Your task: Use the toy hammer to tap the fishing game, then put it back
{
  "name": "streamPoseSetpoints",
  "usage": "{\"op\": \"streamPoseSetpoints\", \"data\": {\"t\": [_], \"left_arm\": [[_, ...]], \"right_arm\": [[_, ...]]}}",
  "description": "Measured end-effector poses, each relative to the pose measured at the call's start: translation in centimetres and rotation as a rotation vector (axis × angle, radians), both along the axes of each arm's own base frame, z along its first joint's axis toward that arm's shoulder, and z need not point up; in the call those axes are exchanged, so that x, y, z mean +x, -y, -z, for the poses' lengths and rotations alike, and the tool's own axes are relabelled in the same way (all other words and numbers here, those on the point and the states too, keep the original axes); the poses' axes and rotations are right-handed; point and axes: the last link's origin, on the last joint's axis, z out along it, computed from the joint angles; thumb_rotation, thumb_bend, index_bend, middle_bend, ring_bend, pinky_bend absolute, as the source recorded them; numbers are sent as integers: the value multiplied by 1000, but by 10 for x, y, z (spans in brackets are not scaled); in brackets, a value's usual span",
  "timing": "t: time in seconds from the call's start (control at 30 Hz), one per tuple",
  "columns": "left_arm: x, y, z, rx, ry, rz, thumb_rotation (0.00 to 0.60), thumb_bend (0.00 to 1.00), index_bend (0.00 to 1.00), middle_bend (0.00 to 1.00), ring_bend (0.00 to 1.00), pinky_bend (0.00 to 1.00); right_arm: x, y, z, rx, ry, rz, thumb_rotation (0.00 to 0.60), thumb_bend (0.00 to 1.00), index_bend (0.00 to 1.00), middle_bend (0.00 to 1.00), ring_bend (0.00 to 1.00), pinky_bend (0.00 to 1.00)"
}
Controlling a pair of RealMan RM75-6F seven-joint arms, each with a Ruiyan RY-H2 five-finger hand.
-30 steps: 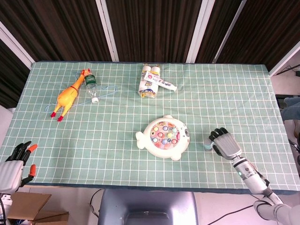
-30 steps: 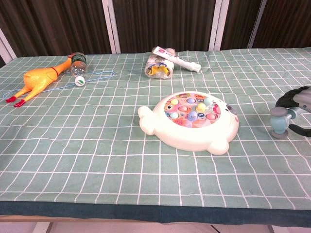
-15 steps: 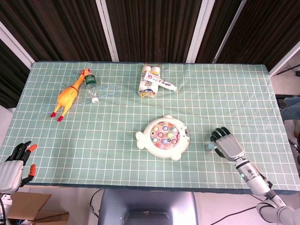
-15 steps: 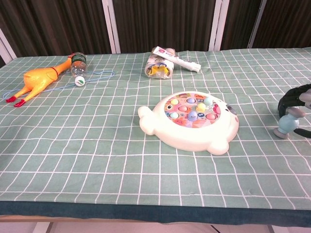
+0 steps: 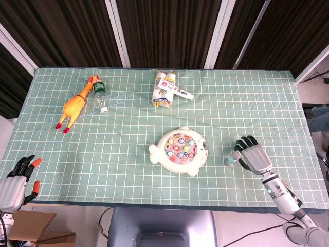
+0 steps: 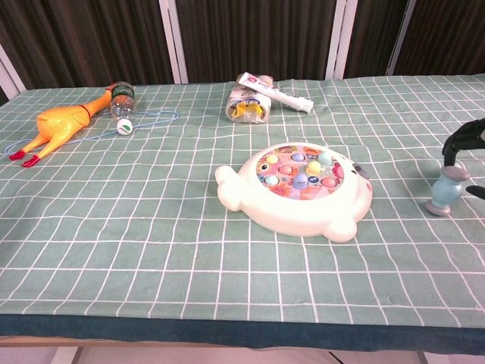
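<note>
The white fishing game [image 5: 180, 150] sits at the table's middle, also in the chest view [image 6: 299, 186]. To its right the small blue-grey toy hammer [image 5: 233, 158] stands upright on the cloth, slightly tilted and wholly in frame in the chest view [image 6: 445, 194]. My right hand [image 5: 253, 155] is just right of the hammer with its fingers spread and nothing in them; one dark finger [image 6: 464, 138] shows above the hammer. My left hand [image 5: 16, 177] hangs off the table's near left corner, fingers apart and empty.
A yellow rubber chicken [image 5: 75, 104], a clear bottle [image 5: 100, 93] and a thin blue cord lie at the far left. A pack of white tubes [image 5: 165, 89] lies at the far middle. The green checked cloth [image 5: 118, 144] covers the table.
My right hand has uncurled from the hammer, spread its fingers and drawn back slightly right. The hammer now stands slightly tilted on the cloth. The left hand has barely moved.
</note>
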Motion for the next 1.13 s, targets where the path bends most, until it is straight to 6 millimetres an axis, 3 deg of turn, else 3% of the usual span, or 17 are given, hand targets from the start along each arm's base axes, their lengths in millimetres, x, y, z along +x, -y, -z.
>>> {"op": "streamPoseSetpoints", "data": {"t": [0.27,0.4,0.6,0.87,1.13], "left_arm": [[1,1,-2,11,0,11,600,545,168,51,40,329],[2,4,-4,30,-2,23,600,545,168,51,39,330],[3,7,-6,47,-11,29,600,546,168,52,39,329],[7,13,-8,72,-17,57,600,545,168,54,39,329],[8,11,-5,62,-18,60,600,545,167,55,39,329]], "right_arm": [[7,-7,-15,-57,65,-12,600,417,442,326,174,241],[16,-23,-32,-129,124,-8,600,382,328,246,100,89],[27,-61,-59,-194,164,101,600,376,160,171,55,55],[11,-109,-105,-266,127,398,600,371,117,155,49,55],[10,-118,-103,-265,126,390,600,364,114,155,49,55]]}}
